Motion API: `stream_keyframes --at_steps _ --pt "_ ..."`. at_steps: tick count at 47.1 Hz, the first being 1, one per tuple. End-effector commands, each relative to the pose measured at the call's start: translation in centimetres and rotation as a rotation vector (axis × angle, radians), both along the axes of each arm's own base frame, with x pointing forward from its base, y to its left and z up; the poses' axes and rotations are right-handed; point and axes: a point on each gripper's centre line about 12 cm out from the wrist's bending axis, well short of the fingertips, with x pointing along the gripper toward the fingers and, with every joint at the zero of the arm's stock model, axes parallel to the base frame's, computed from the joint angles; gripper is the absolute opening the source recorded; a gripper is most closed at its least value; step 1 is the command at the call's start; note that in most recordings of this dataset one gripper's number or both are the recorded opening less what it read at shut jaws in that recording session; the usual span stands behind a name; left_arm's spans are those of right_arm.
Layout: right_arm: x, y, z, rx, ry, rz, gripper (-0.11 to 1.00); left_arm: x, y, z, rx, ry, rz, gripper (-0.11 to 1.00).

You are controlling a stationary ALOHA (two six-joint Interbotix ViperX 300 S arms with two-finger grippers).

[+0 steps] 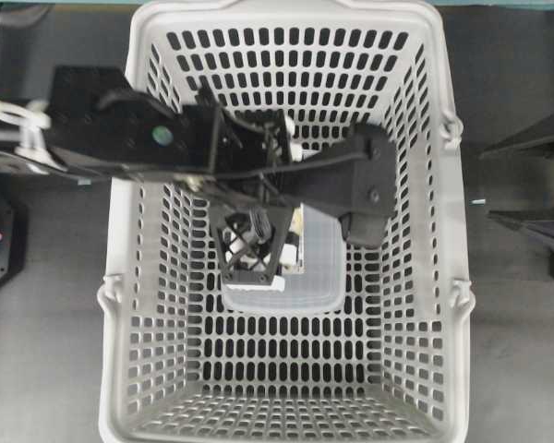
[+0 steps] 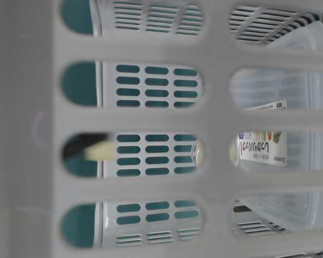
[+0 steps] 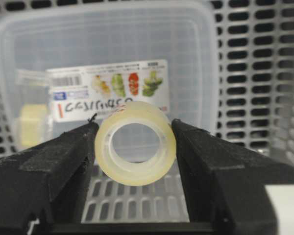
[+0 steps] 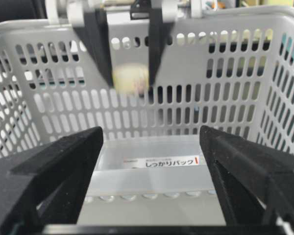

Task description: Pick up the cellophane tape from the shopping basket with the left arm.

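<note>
**Operator:** I have the left gripper (image 3: 135, 147) pinching the cellophane tape (image 3: 135, 143). On my left wrist camera the roll sits squarely between the two black fingers (image 3: 54, 161), one pad on each side of it, its hole facing the lens.

**Colleague:** Where is it, measured from the shopping basket?

**Operator:** Inside the shopping basket (image 1: 443, 277), clear of its slotted floor. From the right wrist camera I see the tape (image 4: 131, 78) held up in front of the basket's far wall (image 4: 196, 103), with the left arm's fingers (image 4: 98, 44) pointing down from above the rim. It is blurred there, so I only make out a pale yellowish blob.

**Colleague:** And the clear box?

**Operator:** The clear rectangular box with the printed label (image 3: 108, 88) lies on the basket floor, below and behind the tape. Overhead, the left arm (image 1: 157, 138) reaches in over the basket's left wall, and its lattice gripper (image 1: 249, 249) hangs above the box (image 1: 305, 277), near the basket's middle.

**Colleague:** The other gripper?

**Operator:** The right gripper (image 4: 152, 176) is spread wide with nothing between its fingers, outside the basket's right wall and facing it. The table-level camera looks through the basket wall (image 2: 21, 129); I can tell the box label (image 2: 261, 145) there, and little else for certain.
</note>
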Motion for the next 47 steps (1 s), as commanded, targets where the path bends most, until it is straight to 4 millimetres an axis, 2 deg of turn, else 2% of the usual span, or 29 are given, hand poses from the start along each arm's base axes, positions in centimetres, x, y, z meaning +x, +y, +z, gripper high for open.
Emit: stream_keyframes --at_steps 1,47 --pt "0.18 -0.03 0.90 0.000 -0.025 -0.002 0.77 -0.85 0.16 3.98 0.000 -0.055 0.002 0.50" --pt "0.18 0.00 0.87 0.001 -0.026 0.000 0.75 -0.60 0.42 3.92 0.002 -0.025 0.010 0.50"
